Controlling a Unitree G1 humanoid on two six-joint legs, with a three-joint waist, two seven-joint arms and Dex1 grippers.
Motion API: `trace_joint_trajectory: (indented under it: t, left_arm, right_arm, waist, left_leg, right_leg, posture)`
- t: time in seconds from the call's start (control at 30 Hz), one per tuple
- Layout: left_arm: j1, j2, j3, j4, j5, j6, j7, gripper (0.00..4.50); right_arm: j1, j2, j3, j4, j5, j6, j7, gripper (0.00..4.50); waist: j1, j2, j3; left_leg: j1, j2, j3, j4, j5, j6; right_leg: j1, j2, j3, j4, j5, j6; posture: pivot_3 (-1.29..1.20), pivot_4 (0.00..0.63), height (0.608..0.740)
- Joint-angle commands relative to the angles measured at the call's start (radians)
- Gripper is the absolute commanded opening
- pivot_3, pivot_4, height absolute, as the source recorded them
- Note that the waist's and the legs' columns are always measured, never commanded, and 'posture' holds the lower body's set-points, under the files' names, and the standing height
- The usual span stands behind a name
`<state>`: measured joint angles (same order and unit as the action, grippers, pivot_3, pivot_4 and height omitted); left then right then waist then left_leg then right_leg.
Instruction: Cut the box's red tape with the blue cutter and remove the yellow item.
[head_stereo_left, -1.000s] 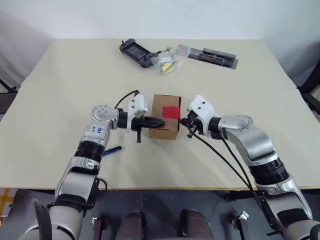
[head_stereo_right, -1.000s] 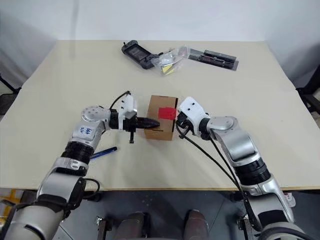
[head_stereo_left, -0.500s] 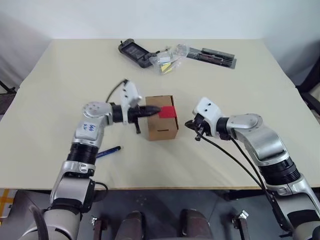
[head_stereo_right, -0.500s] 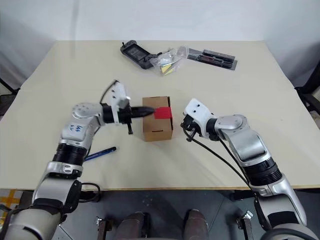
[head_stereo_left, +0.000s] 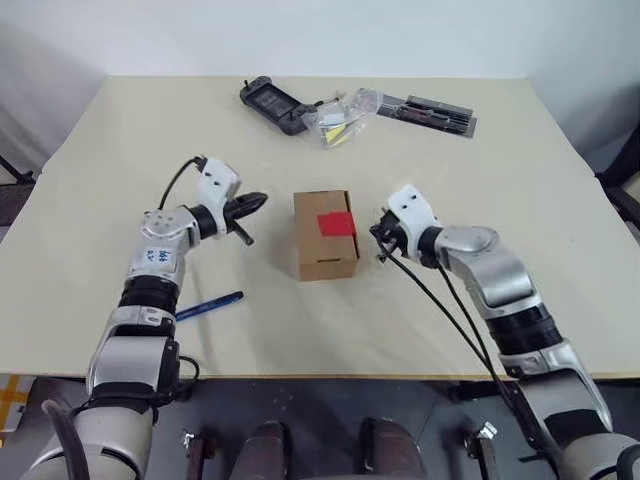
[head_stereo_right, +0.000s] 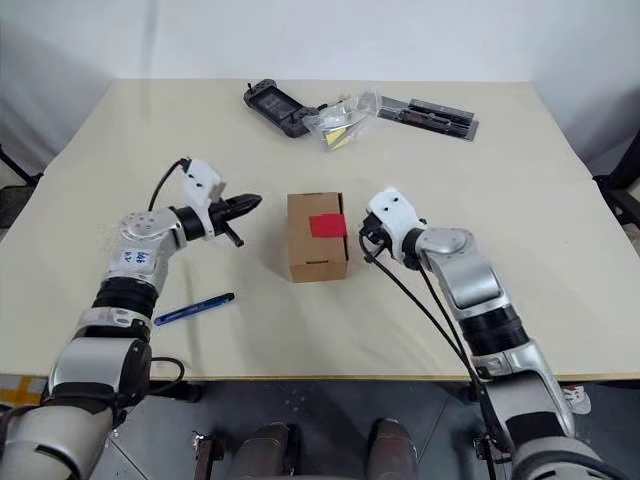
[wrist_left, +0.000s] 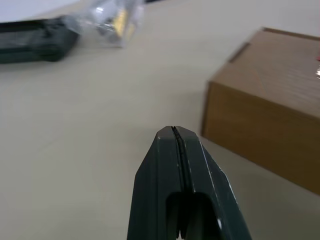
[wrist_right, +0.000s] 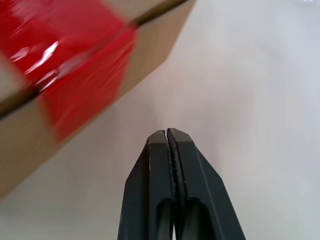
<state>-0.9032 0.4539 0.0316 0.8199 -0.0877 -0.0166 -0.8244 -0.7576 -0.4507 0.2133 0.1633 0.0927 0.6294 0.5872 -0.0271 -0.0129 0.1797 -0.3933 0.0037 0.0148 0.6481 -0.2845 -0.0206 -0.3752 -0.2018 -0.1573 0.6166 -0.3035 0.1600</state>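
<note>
The box (head_stereo_left: 326, 240), a small brown carton, stands mid-table with the red tape (head_stereo_left: 336, 223) across its top seam toward its right edge. My left gripper (head_stereo_left: 256, 201) is shut and empty, a short gap to the box's left, pointing at it; the left wrist view has its fingertips (wrist_left: 172, 132) closed before the box's side (wrist_left: 270, 125). My right gripper (head_stereo_left: 377, 234) is shut, close beside the box's right side; its wrist view has the red tape (wrist_right: 75, 70) near. The blue cutter (head_stereo_left: 208, 305) lies on the table at the near left. The yellow item is hidden.
Along the table's far side lie a black handheld device (head_stereo_left: 270, 103), a clear plastic bag (head_stereo_left: 340, 118) with yellowish bits and a flat black tool strip (head_stereo_left: 430, 113). The table's front edge (head_stereo_left: 320, 376) runs beneath my arms.
My left gripper has drawn back to the left, off the box. The box has turned squarer and sits about where it was. My right gripper has moved slightly forward beside the box's right side.
</note>
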Motion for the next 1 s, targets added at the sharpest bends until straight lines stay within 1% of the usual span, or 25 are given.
trace_joint_trajectory:
  t: [0.03,0.1,0.23,0.37,0.5,0.63,0.77,1.0]
  left_arm:
    - [0.029,-0.003,-0.017,-0.090,-0.027,0.035,-0.074,0.00]
    - [0.038,-0.008,-0.024,-0.109,-0.024,0.045,-0.085,0.00]
    - [0.066,-0.026,-0.068,-0.216,-0.049,0.140,-0.189,0.00]
    - [0.095,-0.024,-0.113,-0.345,-0.071,0.249,-0.267,0.00]
    - [0.119,-0.019,-0.150,-0.438,-0.075,0.317,-0.318,0.00]
    - [0.132,-0.019,-0.172,-0.491,-0.075,0.361,-0.340,0.00]
    - [0.154,-0.047,-0.212,-0.554,-0.080,0.394,-0.359,0.00]
    - [0.173,-0.064,-0.226,-0.605,-0.085,0.432,-0.356,0.00]
  right_arm:
    - [-0.013,0.020,-0.032,-0.003,-0.002,-0.027,-0.010,0.06]
    - [-0.013,0.030,-0.026,-0.005,0.001,-0.026,0.002,0.06]
    - [-0.023,0.029,0.003,-0.028,0.032,-0.013,0.106,0.06]
    - [-0.044,0.002,0.033,-0.016,0.029,-0.023,0.206,0.06]
    - [-0.063,-0.021,0.044,-0.011,0.028,-0.023,0.278,0.06]
    - [-0.074,-0.031,0.041,-0.005,0.023,-0.026,0.314,0.06]
    - [-0.073,-0.092,0.060,-0.019,0.009,-0.034,0.395,0.06]
    - [-0.045,-0.144,0.060,-0.030,-0.009,-0.047,0.441,0.06]
  waist:
    - [-0.002,0.000,0.000]
    - [-0.002,0.000,0.000]
    - [-0.002,0.000,0.000]
    - [-0.002,0.000,0.000]
    - [-0.002,0.000,0.000]
    - [-0.001,0.000,0.000]
    - [0.002,0.000,0.000]
    - [0.001,0.000,0.000]
  left_leg:
    - [0.000,0.000,0.000,0.000,0.000,0.000]
    - [0.000,0.000,0.000,-0.001,0.000,0.000]
    - [0.000,0.000,0.000,0.000,0.000,0.000]
    - [0.000,0.000,0.000,0.000,0.000,0.000]
    - [0.000,0.000,0.000,0.000,0.000,0.000]
    - [0.000,0.000,0.000,0.000,0.000,0.000]
    - [0.000,0.000,0.000,0.000,0.000,0.000]
    - [0.000,0.000,0.000,0.000,0.000,0.000]
  right_leg:
    - [0.000,0.000,0.000,0.000,0.000,0.000]
    - [0.000,0.000,0.000,0.000,0.000,0.000]
    - [0.000,0.000,0.000,0.000,0.000,0.000]
    - [0.000,0.000,0.000,0.000,0.000,0.000]
    - [0.000,0.000,0.000,0.000,0.000,0.000]
    - [0.000,0.000,0.000,0.000,0.000,0.000]
    - [0.000,0.000,0.001,0.000,0.000,0.000]
    - [0.000,0.000,0.001,0.000,0.000,0.000]
  posture:
    - [0.00,0.150,0.740]
    - [0.00,0.150,0.740]
    - [0.00,0.150,0.740]
    - [0.00,0.150,0.740]
    - [0.00,0.150,0.740]
    - [0.00,0.150,0.740]
    - [0.00,0.150,0.740]
    - [0.00,0.150,0.740]
